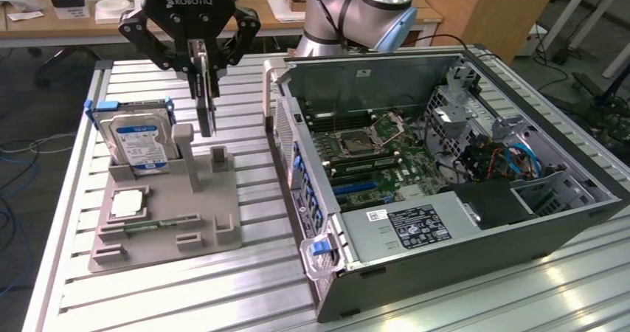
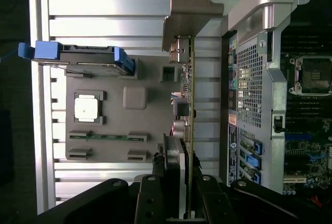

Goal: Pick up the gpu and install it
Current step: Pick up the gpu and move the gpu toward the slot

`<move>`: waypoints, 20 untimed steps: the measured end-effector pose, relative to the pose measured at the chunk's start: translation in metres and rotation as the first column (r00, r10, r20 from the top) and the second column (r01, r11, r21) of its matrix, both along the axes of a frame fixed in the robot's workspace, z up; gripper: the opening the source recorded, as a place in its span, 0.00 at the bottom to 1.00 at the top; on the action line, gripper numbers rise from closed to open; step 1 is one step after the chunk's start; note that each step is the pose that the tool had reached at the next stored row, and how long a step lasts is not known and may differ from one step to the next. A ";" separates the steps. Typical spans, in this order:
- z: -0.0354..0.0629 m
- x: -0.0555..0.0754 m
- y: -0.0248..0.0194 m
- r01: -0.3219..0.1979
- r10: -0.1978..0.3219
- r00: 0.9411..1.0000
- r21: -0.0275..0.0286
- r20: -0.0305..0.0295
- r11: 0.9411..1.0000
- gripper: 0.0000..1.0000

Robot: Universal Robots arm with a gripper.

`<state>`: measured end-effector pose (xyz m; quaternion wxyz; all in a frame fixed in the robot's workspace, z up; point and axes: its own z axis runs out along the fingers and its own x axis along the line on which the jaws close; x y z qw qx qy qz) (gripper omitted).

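The black end effector (image 1: 200, 68) hangs over the exterior view's left part of the desk (image 1: 246, 288). Its two fingers pinch the top edge of the gpu (image 1: 206, 114). The gpu is up in the air. It is a thin dark card and it hangs straight down, with its thin edge toward the exterior view. It is over the grey holder (image 1: 167, 229) and does not touch it. Its low end is well above the holder's right side. In the wrist view the card's grey metal bracket (image 2: 189, 6) sticks out at the end far from the fingers. A silver hard drive (image 1: 138, 144) with a blue and white label stands up in the holder, on the exterior view's left of the card. A square chip (image 1: 129, 202) and a narrow green memory stick (image 1: 147, 227) lie in the holder too. The open computer case (image 1: 443, 162) lies on the desk on the exterior view's right, near the holder, with its green board showing inside.
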<state>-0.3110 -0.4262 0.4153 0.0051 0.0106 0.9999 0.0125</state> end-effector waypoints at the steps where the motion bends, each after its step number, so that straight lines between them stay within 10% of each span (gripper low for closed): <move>1: 0.0000 0.000 0.0000 0.000 0.000 1.000 0.000 0.000 1.000 0.28; 20: -0.0001 0.001 0.0000 0.000 0.000 1.000 0.000 0.000 1.000 0.28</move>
